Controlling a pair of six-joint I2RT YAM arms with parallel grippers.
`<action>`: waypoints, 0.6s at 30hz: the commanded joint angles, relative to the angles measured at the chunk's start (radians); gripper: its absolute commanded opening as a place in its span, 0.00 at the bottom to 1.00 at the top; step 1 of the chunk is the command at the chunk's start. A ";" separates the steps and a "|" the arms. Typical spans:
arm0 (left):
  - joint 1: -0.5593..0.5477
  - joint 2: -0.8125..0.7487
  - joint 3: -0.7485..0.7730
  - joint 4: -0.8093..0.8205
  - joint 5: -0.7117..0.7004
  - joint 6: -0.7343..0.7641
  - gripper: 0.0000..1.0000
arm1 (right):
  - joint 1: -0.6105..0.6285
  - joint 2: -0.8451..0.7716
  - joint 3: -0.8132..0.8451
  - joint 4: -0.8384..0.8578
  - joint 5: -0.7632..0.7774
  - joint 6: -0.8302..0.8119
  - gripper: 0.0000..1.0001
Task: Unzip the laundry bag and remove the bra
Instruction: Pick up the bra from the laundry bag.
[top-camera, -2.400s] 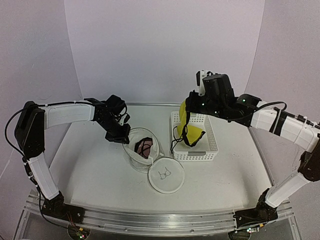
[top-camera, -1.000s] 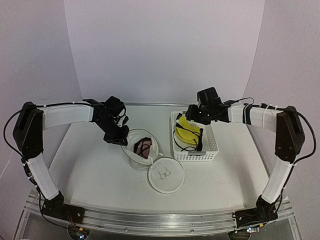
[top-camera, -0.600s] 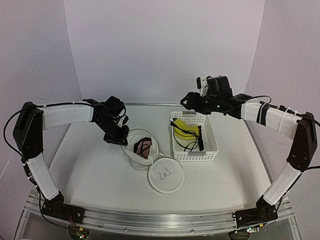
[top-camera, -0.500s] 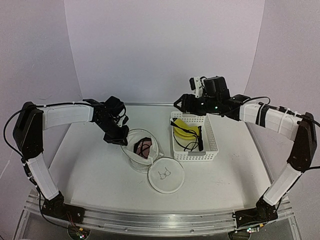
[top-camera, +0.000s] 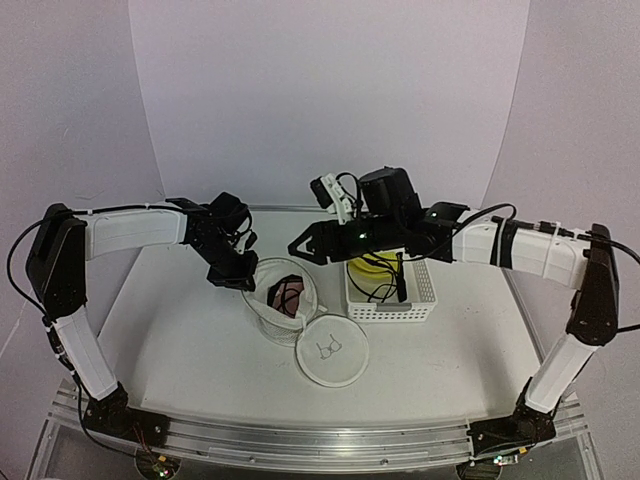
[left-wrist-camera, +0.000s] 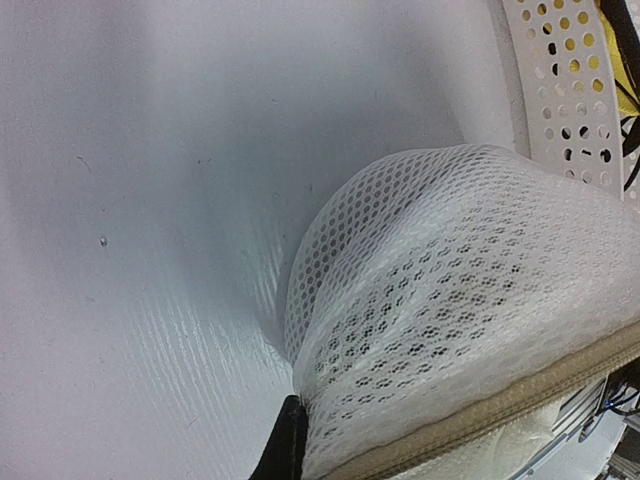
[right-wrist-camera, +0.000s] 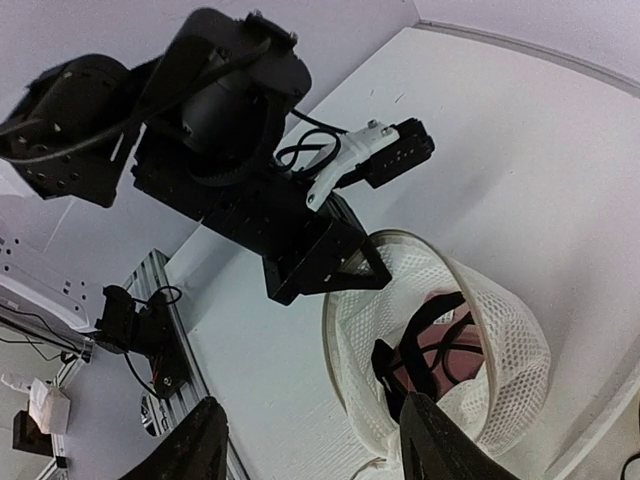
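Two arms at work, both over the middle of the white table. Left gripper has its jaws clamped on the far-left rim of the laundry bag. The left wrist view shows a black finger pressed on the mesh just beside the tan zipper tape. That pinch seems meant to hold the bag upright with its mouth open so the other arm can reach in.

Bag is unzipped. Its round lid flap, the one with the bra drawing, lies flat on the table at the near-right side and looks hinged to the bag.

Right gripper hangs above and just right of the bag mouth, jaws apart and nothing between them. Its wrist camera looks down into the opening.

Yellow bra with black straps lies in the white perforated basket, right of the bag. Pink fabric bundle with black straps sits inside the bag.

Likely next step: lower the open jaws into the mouth and take the pink piece. Risk: straps snagging on the mesh or zipper edge.
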 joint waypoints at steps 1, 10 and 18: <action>-0.002 -0.043 0.014 0.003 0.000 -0.003 0.00 | 0.041 0.083 0.060 0.017 -0.001 -0.018 0.58; -0.002 -0.048 0.008 0.003 0.009 -0.007 0.00 | 0.104 0.250 0.153 -0.050 0.173 -0.057 0.41; -0.002 -0.047 0.009 0.003 0.017 -0.005 0.00 | 0.124 0.398 0.269 -0.113 0.412 -0.070 0.45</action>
